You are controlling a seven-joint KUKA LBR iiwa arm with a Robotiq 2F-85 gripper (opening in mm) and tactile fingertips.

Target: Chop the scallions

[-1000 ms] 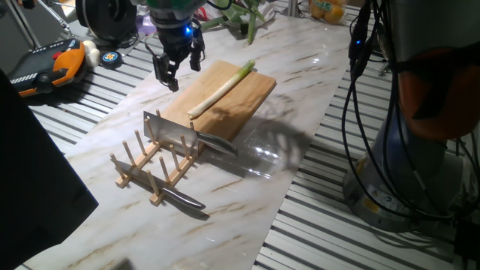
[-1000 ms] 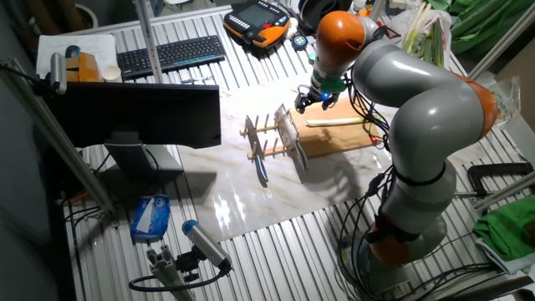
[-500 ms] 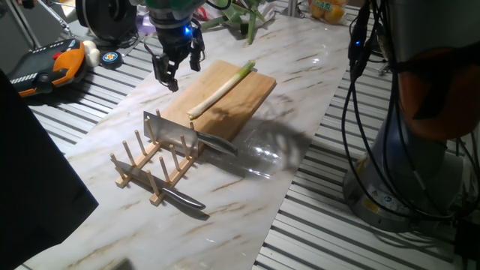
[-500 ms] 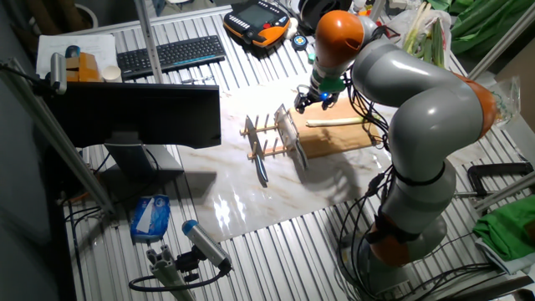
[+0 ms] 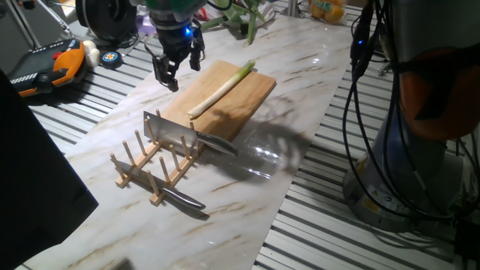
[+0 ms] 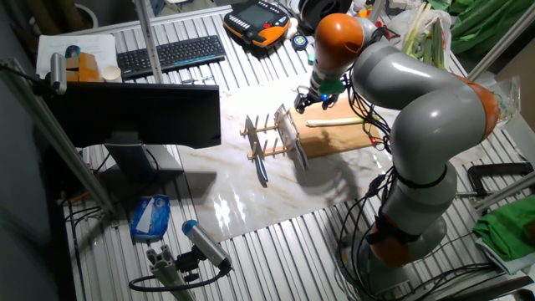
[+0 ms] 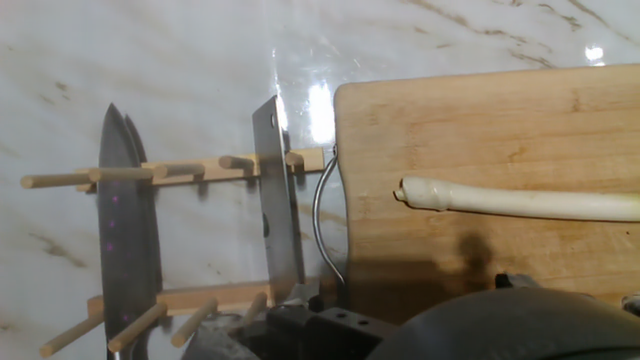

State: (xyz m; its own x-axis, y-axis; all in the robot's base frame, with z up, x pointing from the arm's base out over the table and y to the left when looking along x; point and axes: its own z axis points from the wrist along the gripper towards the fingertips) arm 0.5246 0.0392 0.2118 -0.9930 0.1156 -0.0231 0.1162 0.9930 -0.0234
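Note:
A single scallion (image 5: pixel 221 90), white shading to pale green, lies lengthwise on the wooden cutting board (image 5: pixel 247 105). In the other fixed view the scallion (image 6: pixel 334 122) rests along the board (image 6: pixel 343 140). The hand view shows its white root end (image 7: pixel 520 204) on the board (image 7: pixel 480 110). My gripper (image 5: pixel 178 67) hovers above the board's far left corner, open, with nothing between its fingers. From the other side the gripper (image 6: pixel 311 98) hangs beside the scallion's white end. The fingertips show at the bottom edge of the hand view.
A wooden peg rack (image 5: pixel 154 169) stands in front of the board, holding a cleaver (image 5: pixel 171 133) upright and a chef's knife (image 5: pixel 184 199) at its near end. In the hand view the cleaver (image 7: pixel 278 200) and knife (image 7: pixel 125 240) sit left of the board. Leafy greens (image 5: pixel 251 19) lie behind.

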